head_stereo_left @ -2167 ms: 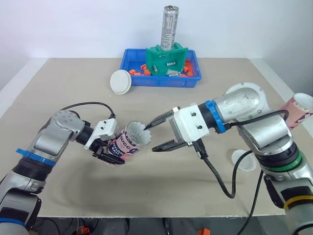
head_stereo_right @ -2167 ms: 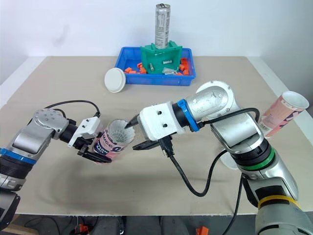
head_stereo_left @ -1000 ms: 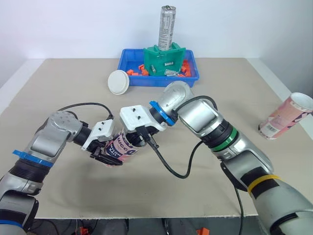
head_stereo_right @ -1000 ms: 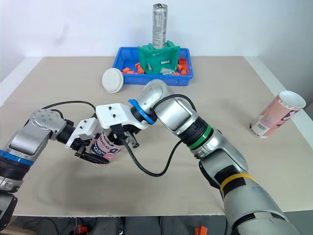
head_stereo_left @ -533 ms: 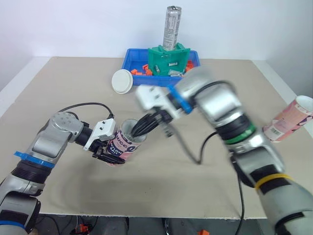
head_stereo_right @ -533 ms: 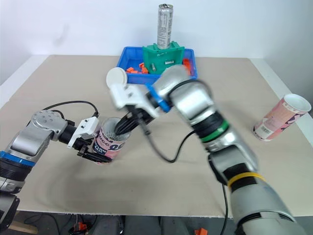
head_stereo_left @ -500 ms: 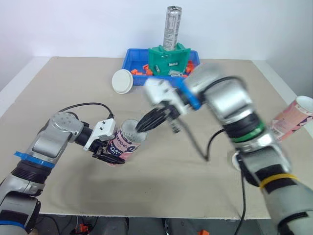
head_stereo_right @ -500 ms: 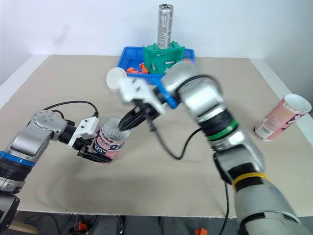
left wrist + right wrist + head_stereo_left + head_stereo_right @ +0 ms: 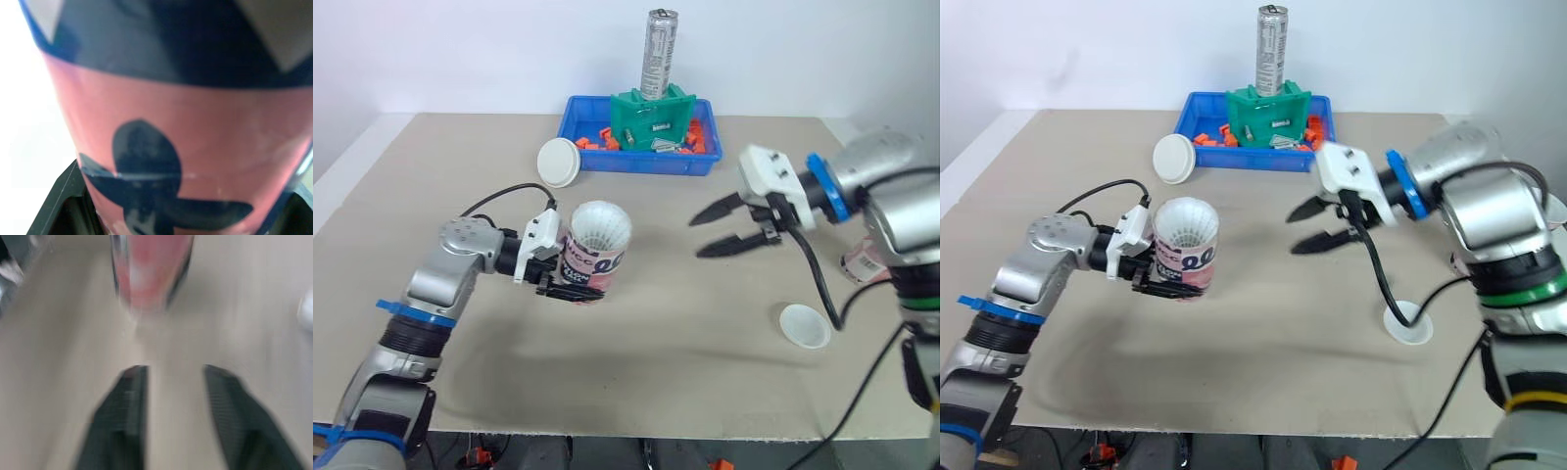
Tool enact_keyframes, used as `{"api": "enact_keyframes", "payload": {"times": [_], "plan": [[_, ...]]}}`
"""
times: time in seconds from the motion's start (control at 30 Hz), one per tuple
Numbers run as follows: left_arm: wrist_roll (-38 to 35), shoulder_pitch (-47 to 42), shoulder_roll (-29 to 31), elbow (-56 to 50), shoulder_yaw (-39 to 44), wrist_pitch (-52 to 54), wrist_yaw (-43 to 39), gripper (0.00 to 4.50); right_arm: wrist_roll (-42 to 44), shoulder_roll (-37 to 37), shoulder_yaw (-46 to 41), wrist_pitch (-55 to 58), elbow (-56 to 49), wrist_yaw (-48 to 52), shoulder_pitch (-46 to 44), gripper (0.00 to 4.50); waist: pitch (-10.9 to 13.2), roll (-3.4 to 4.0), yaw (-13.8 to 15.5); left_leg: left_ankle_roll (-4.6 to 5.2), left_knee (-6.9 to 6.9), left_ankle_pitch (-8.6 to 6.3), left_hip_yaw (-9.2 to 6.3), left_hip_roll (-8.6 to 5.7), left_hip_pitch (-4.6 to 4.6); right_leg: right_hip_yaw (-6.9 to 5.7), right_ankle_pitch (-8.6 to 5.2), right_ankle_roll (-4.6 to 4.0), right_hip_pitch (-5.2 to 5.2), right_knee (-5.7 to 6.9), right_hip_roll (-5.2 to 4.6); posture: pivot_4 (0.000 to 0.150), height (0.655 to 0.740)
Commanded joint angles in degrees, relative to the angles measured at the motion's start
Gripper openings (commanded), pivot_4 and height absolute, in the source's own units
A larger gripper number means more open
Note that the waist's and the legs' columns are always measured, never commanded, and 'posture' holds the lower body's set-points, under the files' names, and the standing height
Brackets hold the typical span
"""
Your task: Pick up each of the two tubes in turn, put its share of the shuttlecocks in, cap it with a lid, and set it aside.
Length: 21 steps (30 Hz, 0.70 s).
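Note:
My left gripper (image 9: 570, 285) is shut on a pink tube (image 9: 591, 262), holding it nearly upright left of the table's middle. White shuttlecock feathers (image 9: 600, 225) fill the tube's mouth. The left wrist view has the tube's pink and dark wall (image 9: 171, 147) right against the camera. My right gripper (image 9: 707, 233) hangs open and empty to the right of the tube, well apart from it; its wrist view looks at the tube (image 9: 151, 274) across bare table. A second pink tube (image 9: 858, 262) stands at the right edge, mostly hidden behind my right arm. One white lid (image 9: 558, 162) lies beside the blue bin, another (image 9: 804, 325) at the front right.
At the back middle stands a blue bin (image 9: 597, 162) of small orange parts, with a green holder (image 9: 651, 119) and a tall silver can (image 9: 658, 44) in it. The tan table has open room in front and between the arms.
My right gripper has drawn back out of the tube's mouth to the right and opened. My left arm has tipped the tube up towards vertical, with white feathers now at its mouth.

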Motion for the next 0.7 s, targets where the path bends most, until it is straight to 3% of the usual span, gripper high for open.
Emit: {"api": "enact_keyframes", "payload": {"times": [0.03, 0.33, 0.47, 0.7], "plan": [[-2.06, -0.75, -3.79, -0.22, 0.25, -0.93, 1.60, 3.15, -2.69, -5.85, -3.32, -4.02, -0.20, 1.09, 1.45, 3.05, 0.06, 0.04, 0.05, 0.00, 0.00, 0.00, 0.00, -0.07, 0.01, 0.00, -0.03, 0.05, 0.01, 0.01, -0.07, 0.150, 0.7075], [-1.32, 0.26, -13.77, 2.52, -3.25, -3.07, 4.33, 3.15, -7.70, -15.69, -3.59, -13.41, 7.97, 3.25, 12.11, 3.05, 0.08, 0.05, -0.17, -0.01, 0.06, 0.01, 0.02, -0.19, 0.06, 0.07, 0.02, 0.17, 0.11, 0.00, -0.17, 0.150, 0.7075], [0.56, 0.43, -15.63, 5.29, -4.90, -5.55, 5.15, 3.15, -8.46, -15.54, -2.58, -13.46, 9.90, 3.09, 16.81, 3.05, 0.10, 0.10, -0.46, -0.01, 0.06, 0.01, 0.03, -0.19, 0.13, 0.10, 0.03, 0.20, 0.16, 0.00, -0.17, 0.150, 0.7075], [3.23, 0.82, -16.28, 8.81, -6.58, -9.72, 5.51, 3.15, -13.08, -12.53, -0.70, -15.42, 18.63, 2.29, 15.79, 3.05, 0.11, 0.13, -0.76, -0.22, 0.07, 0.15, 0.05, -0.22, 0.16, 0.16, 0.16, 0.26, 0.16, 0.00, -0.18, 0.150, 0.7075]]}}
